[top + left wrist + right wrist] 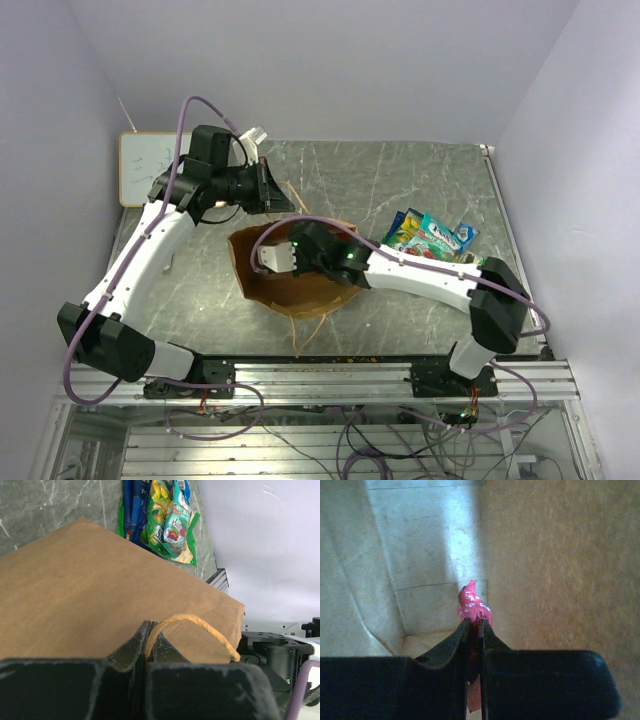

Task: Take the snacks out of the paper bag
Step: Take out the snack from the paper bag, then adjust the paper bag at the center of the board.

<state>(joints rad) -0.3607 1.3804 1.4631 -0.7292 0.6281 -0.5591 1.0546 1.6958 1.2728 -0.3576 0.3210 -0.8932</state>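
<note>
Clamping a red packet (471,602) deep inside the paper bag (300,290) is the right end effector (474,623); the left end effector (148,631) pinches the handle (200,621).

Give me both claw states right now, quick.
Left claw: closed on the paper bag handle.
Right claw: closed on a red snack packet.

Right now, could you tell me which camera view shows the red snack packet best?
The right wrist view: the red snack packet sits centre frame, pinched in the right gripper inside the paper bag. The top external view hides it within the bag; the left wrist view faces the bag's outside, missing it.
</note>
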